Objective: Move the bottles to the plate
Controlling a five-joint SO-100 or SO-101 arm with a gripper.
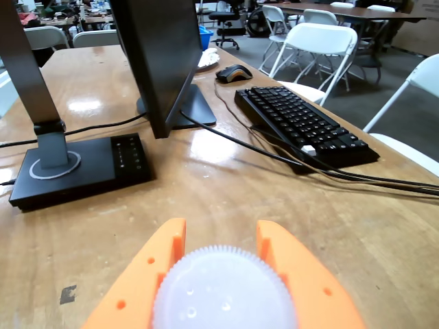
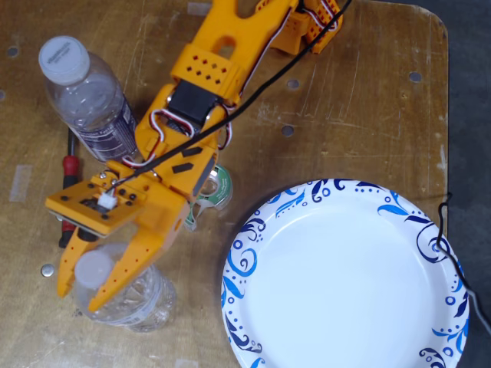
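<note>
straddling the smaller bottle from the side, gripper comes in roughly horizontal w/ the white cap between its fingers, prob. because the neck is the only stiff part of a crinkled body. fingers apart, one each side of cap; contact vs. small gap, can't tell. bottle stands upright on table, just left of the plate in fixed view. plate empty. taller bottle upright, up-left, near arm.

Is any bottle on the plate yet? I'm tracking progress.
No: in the fixed view the plate is bare, and the tall bottle and small bottle both stand on the table left of it.
</note>
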